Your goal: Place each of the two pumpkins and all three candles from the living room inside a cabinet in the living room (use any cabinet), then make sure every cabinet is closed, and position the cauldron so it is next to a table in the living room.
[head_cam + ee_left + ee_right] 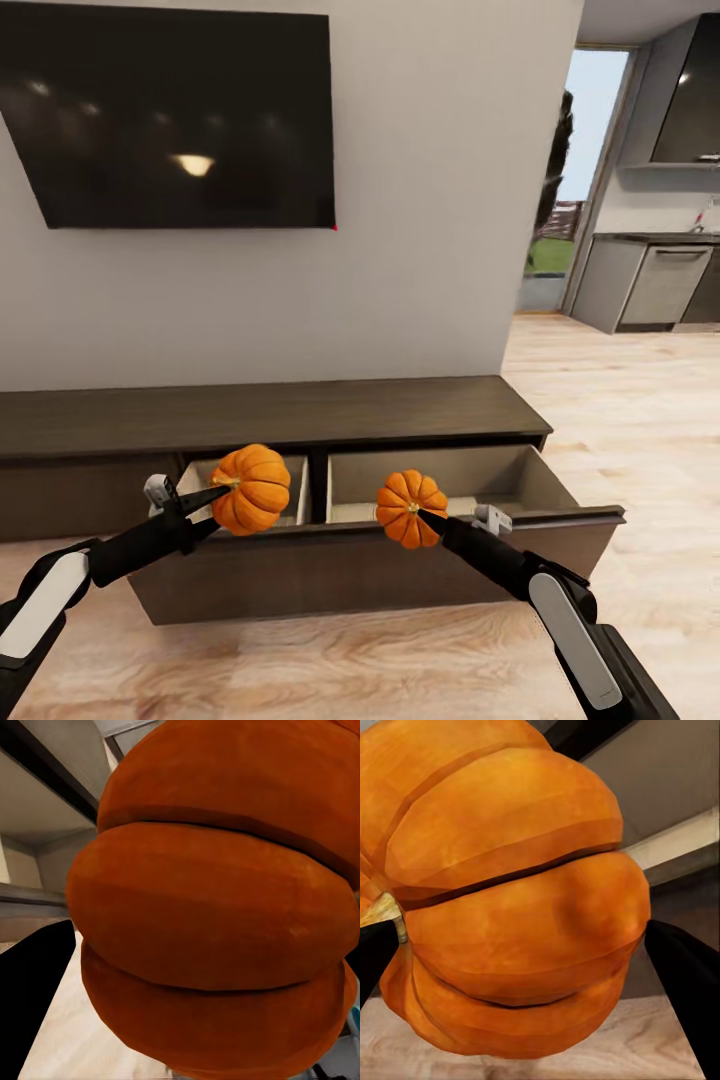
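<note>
We see two pumpkins, the larger pumpkin (252, 489) and the smaller pumpkin (410, 508), with smooth, ribbed orange skin of a soft satin sheen, the larger one (210, 915) looking duller up close than the smaller one (510, 892). The cabinet (270, 415) looks like dark-brown wood with a matt, fine-grained finish, its open drawers lined in flat pale beige, while the floor (330, 660) is light wood plank with visible grain and a faint sheen. We note a glossy black screen (180, 110) reflecting lights on the matt painted wall (450, 200), and arms in matt black with smooth white plastic-looking panels.
</note>
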Tool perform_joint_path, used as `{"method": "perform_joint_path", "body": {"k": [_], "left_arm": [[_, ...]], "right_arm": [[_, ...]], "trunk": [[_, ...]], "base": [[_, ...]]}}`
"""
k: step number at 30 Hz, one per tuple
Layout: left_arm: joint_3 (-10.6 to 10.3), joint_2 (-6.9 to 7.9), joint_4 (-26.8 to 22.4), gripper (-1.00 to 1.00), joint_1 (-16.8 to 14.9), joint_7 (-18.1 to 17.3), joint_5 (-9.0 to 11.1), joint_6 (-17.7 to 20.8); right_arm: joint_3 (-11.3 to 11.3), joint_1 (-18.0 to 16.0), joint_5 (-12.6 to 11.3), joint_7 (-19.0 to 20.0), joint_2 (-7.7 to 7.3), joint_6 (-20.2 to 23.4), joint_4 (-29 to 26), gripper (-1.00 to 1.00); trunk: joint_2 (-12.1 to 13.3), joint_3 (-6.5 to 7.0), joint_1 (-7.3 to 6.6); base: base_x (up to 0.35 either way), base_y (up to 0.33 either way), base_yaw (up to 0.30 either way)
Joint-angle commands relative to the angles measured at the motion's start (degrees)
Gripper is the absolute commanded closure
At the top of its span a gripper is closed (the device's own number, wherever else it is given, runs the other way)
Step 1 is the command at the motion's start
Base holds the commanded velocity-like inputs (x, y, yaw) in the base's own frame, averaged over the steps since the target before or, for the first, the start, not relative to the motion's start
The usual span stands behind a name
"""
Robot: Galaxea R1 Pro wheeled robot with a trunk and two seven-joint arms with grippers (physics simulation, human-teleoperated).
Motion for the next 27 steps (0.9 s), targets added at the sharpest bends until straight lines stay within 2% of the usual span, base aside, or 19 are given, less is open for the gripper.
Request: {"method": "perform_joint_path", "body": {"k": [1, 9, 18, 27], "left_arm": [[0.02, 0.03, -0.04, 1.0, -0.02, -0.04, 0.22, 0.25], [0.02, -0.03, 0.04, 1.0, -0.02, -0.06, 0.22, 0.25], [0.02, -0.04, 0.04, 1.0, -0.02, -0.04, 0.22, 0.25], [0.02, -0.05, 0.04, 1.0, -0.02, -0.05, 0.26, 0.25]], "right_arm": [[0.02, -0.05, -0.31, 0.24, -0.02, 0.13, -0.01, 1.0], [-0.02, -0.05, -0.27, 0.71, -0.12, 0.13, -0.44, 1.0], [-0.05, -0.05, -0.24, 1.06, -0.08, 0.13, -1.06, 1.0], [-0.07, -0.05, -0.24, 1.09, -0.11, 0.13, -1.15, 1.0]], "trunk": [[-0.03, 0.0, -0.02], [-0.03, 0.13, -0.02], [-0.03, 0.14, -0.02], [-0.03, 0.14, -0.02]], "base": [[0.001, -0.29, -0.185], [0.088, -0.253, -0.084], [0.227, -0.216, 0.106], [0.216, -0.249, 0.012]]}}
